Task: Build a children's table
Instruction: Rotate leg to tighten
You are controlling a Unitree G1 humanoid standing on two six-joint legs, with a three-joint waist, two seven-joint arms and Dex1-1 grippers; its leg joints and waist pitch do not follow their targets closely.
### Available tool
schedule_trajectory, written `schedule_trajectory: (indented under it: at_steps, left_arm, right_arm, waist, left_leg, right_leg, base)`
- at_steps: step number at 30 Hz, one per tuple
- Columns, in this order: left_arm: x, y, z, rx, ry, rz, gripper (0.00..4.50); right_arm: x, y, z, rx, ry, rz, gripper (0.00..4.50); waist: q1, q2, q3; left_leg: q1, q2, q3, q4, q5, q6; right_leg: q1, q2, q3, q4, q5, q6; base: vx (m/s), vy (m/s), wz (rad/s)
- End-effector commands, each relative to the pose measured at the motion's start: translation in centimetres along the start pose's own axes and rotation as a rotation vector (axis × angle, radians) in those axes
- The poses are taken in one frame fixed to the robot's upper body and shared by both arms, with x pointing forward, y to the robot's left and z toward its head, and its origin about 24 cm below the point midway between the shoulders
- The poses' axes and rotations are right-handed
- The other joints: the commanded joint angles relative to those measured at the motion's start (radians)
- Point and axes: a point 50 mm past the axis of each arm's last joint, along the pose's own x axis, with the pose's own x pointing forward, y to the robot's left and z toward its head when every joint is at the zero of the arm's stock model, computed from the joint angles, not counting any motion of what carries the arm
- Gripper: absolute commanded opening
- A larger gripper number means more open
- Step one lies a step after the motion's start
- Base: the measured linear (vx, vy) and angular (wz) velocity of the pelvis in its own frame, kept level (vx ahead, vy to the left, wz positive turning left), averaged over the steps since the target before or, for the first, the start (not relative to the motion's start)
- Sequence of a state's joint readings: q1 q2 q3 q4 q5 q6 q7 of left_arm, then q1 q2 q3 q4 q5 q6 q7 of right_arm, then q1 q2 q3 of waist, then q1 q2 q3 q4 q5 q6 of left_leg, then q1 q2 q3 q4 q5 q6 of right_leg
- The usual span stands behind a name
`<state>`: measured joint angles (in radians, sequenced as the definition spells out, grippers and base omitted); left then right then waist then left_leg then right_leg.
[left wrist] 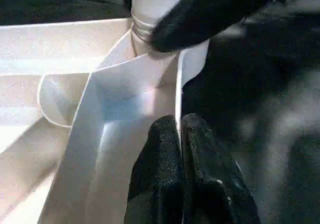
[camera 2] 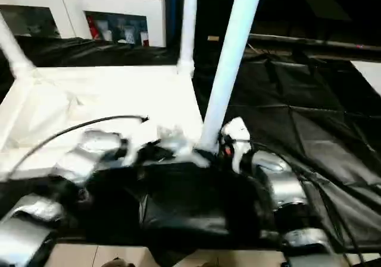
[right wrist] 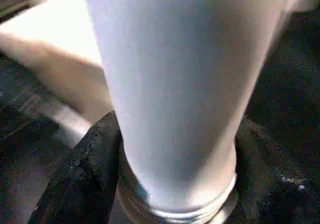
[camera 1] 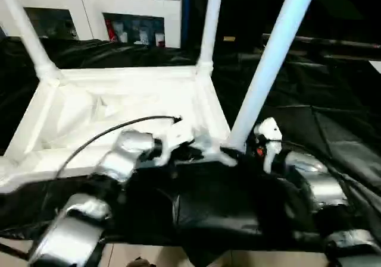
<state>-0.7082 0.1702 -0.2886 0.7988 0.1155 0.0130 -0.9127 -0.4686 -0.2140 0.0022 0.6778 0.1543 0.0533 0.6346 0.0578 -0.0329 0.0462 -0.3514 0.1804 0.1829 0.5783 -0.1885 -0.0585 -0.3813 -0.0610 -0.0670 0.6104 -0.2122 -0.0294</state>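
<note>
The right gripper (right wrist: 175, 184) brackets the near leg (camera 1: 271, 65) at its threaded base, seemingly gripping it; the leg rises steeply from the upturned tabletop (camera 1: 119, 109) corner socket. The left gripper (left wrist: 180, 169), pinched shut, rests just beside on the rim.

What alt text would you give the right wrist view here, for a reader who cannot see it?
A thick white table leg rises between the right gripper's two black fingers, which close around its base just above a threaded end. Behind it lie a blurred white tabletop edge and black cloth.
</note>
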Motion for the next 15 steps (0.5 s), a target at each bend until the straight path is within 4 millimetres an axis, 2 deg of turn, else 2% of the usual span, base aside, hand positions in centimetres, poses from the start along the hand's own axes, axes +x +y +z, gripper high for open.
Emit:
schedule_trajectory:
  at_steps: [1, 2, 4, 6, 9, 10, 12, 13, 14, 15]
  left_arm:
    - [1.7, -0.3, 0.4, -0.095, -0.011, 0.105, 0.0]
    - [1.9, -0.3, 0.5, -0.097, -0.011, 0.107, 0.0]
    - [3.7, -1.2, 1.7, -0.116, -0.021, 0.108, 0.0]
    - [4.6, -1.8, 2.4, -0.109, -0.035, 0.085, 0.0]
    - [4.8, -1.9, 2.6, -0.091, -0.035, 0.078, 0.0]
    - [4.8, -1.8, 2.6, -0.086, -0.031, 0.078, 0.0]
    - [4.4, -1.4, 2.2, -0.085, -0.02, 0.09, 0.0]
    - [4.1, -1.2, 2.0, -0.083, -0.018, 0.088, 0.0]
    - [3.9, -1.1, 1.9, -0.082, -0.017, 0.087, 0.0]
    - [3.6, -1.0, 1.7, -0.076, -0.018, 0.08, 0.0]
  right_arm:
    - [0.7, 0.2, -2.5, 0.099, 0.106, -0.186, 2.72]
    - [0.8, 0.3, -2.6, 0.106, 0.107, -0.196, 2.72]
    - [2.3, 1.4, -2.4, 0.156, 0.114, -0.269, 2.72]
    - [3.4, 2.3, -1.9, 0.12, 0.122, -0.299, 2.72]
    - [4.0, 2.8, -1.4, 0.005, 0.13, -0.283, 2.72]
    - [4.2, 3.0, -1.2, -0.011, 0.118, -0.271, 3.07]
    - [4.3, 2.9, -0.5, -0.002, 0.071, -0.248, 3.44]
    - [4.2, 2.8, -0.3, -0.016, 0.059, -0.225, 3.44]
    - [4.1, 2.7, -0.1, -0.024, 0.051, -0.207, 3.51]
    - [3.9, 2.5, 0.0, -0.029, 0.042, -0.185, 3.63]
  waist:
    - [-0.001, -0.009, -0.047]
    - [-0.002, -0.008, -0.046]
    - [-0.001, 0.0, -0.05]
    - [-0.002, -0.005, -0.051]
    - [-0.001, -0.004, -0.052]
    - [0.0, -0.005, -0.051]
    - [0.001, -0.007, -0.05]
    - [0.001, -0.006, -0.05]
    - [0.001, -0.009, -0.05]
    - [0.001, -0.007, -0.049]
  left_leg:
    - [0.009, 0.059, -0.022, -0.069, -0.204, 0.022]
    - [0.009, 0.059, -0.022, -0.07, -0.206, 0.021]
    - [0.008, 0.056, -0.023, -0.068, -0.187, 0.024]
    - [0.004, 0.052, -0.02, -0.066, -0.166, 0.034]
    - [0.003, 0.051, -0.019, -0.064, -0.153, 0.045]
    - [0.001, 0.05, -0.019, -0.064, -0.155, 0.051]
    - [0.002, 0.052, -0.019, -0.065, -0.168, 0.058]
    - [0.002, 0.052, -0.02, -0.066, -0.171, 0.059]
    - [0.002, 0.053, -0.02, -0.066, -0.175, 0.062]
    - [0.001, 0.054, -0.02, -0.066, -0.174, 0.064]
  right_leg:
    - [0.033, -0.097, 0.057, -0.094, -0.297, -0.178]
    - [0.03, -0.097, 0.059, -0.093, -0.292, -0.18]
    - [0.035, -0.097, 0.06, -0.091, -0.252, -0.184]
    - [0.038, -0.096, 0.06, -0.089, -0.212, -0.188]
    - [0.04, -0.095, 0.059, -0.088, -0.191, -0.186]
    - [0.041, -0.096, 0.059, -0.088, -0.192, -0.184]
    - [0.04, -0.097, 0.058, -0.092, -0.223, -0.179]
    - [0.04, -0.097, 0.057, -0.092, -0.228, -0.178]
    - [0.04, -0.096, 0.057, -0.092, -0.231, -0.177]
    - [0.041, -0.098, 0.058, -0.091, -0.228, -0.179]
  base:
    - [0.0, 0.0, 0.0]
    - [0.0, 0.0, 0.0]
    - [0.0, 0.0, 0.0]
    - [0.0, 0.0, 0.0]
    - [0.0, 0.0, 0.0]
    - [0.0, 0.0, 0.0]
    - [0.0, 0.0, 0.0]
    - [0.0, 0.0, 0.0]
    - [0.0, 0.0, 0.0]
    - [0.0, 0.0, 0.0]
